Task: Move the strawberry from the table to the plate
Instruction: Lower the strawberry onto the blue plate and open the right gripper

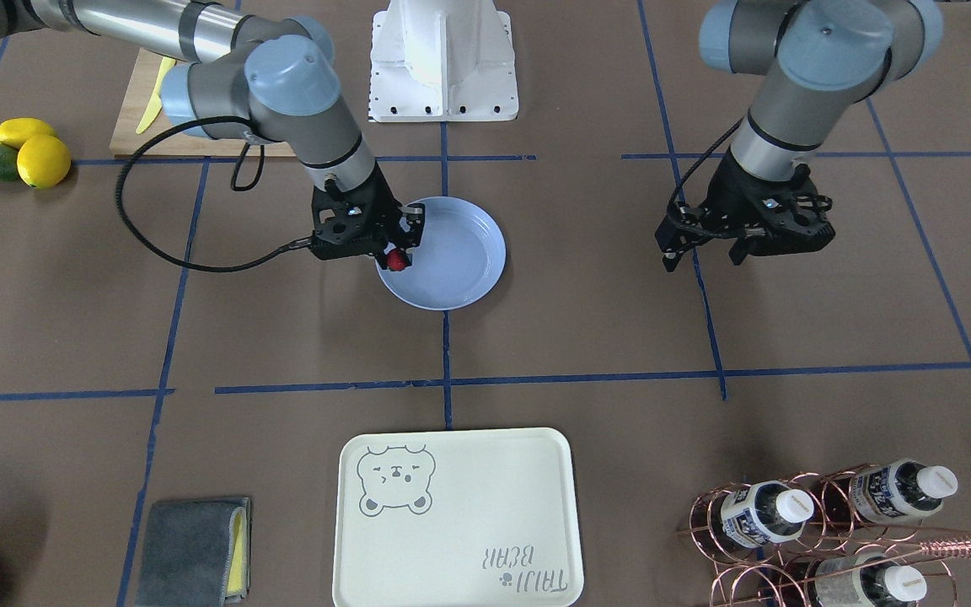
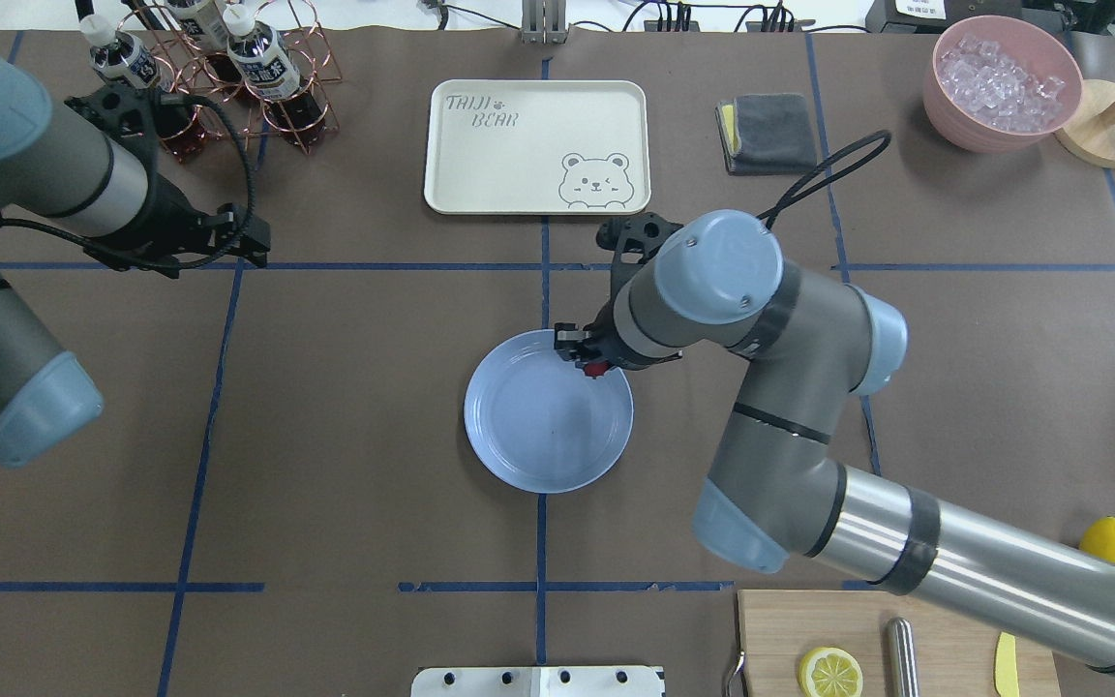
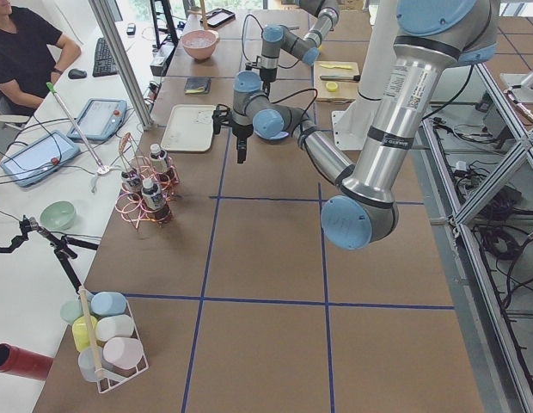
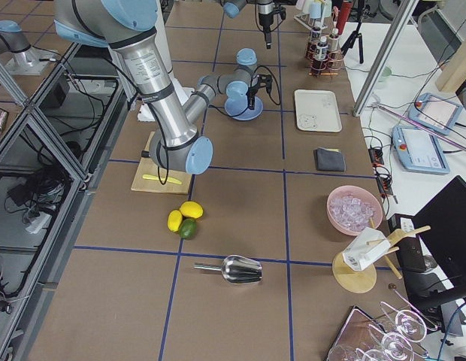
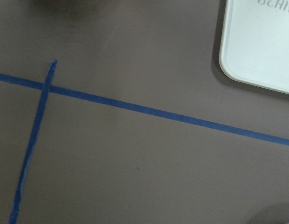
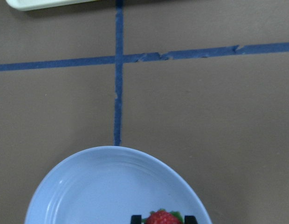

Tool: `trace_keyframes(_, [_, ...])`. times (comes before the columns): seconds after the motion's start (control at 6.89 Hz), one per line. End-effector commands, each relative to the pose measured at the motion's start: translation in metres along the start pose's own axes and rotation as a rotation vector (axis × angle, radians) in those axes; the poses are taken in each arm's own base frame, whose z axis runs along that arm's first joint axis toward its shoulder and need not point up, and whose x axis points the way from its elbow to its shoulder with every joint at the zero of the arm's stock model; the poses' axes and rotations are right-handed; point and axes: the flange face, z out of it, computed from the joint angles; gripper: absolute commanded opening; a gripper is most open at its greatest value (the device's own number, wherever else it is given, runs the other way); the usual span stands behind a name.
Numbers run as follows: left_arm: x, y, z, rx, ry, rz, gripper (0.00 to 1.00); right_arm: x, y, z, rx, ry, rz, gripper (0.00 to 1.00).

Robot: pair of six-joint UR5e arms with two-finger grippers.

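My right gripper is shut on the strawberry, a small dark-red berry. It holds the berry just over the inner rim of the light-blue plate, on the plate's side toward the robot's right. The right wrist view shows the strawberry between two black fingertips above the plate. From overhead, the strawberry sits at the far right edge of the plate. My left gripper hovers open over the bare brown table, well away from the plate, with nothing in it.
A cream bear tray lies beyond the plate, with a grey cloth and a copper rack of bottles on either side of it. Lemons and a cutting board are by the right arm. A pink bowl of ice stands far right.
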Motion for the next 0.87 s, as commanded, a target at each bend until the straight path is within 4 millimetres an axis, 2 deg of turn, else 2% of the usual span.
trace_keyframes(0.0, [-0.057,-0.018,-0.009,0.001,-0.034,0.065,1.0,-0.038,0.031,0.032,0.015,0.027,-0.023,0.0])
trace_keyframes(0.29, [-0.062,-0.019,-0.009,0.002,-0.038,0.068,1.0,-0.038,0.043,0.044,-0.003,0.041,-0.025,0.0])
trace_keyframes(0.44, [-0.063,-0.02,-0.009,0.003,-0.039,0.067,1.0,-0.04,0.043,0.045,-0.003,0.04,-0.019,0.06])
trace_keyframes(0.58, [-0.07,-0.018,-0.006,-0.003,-0.047,0.061,1.0,-0.041,0.042,0.044,0.0,0.038,0.0,0.87])
trace_keyframes(0.73, [-0.082,-0.018,-0.007,0.0,-0.055,0.054,1.0,-0.044,0.041,0.039,0.002,0.03,0.001,1.0])
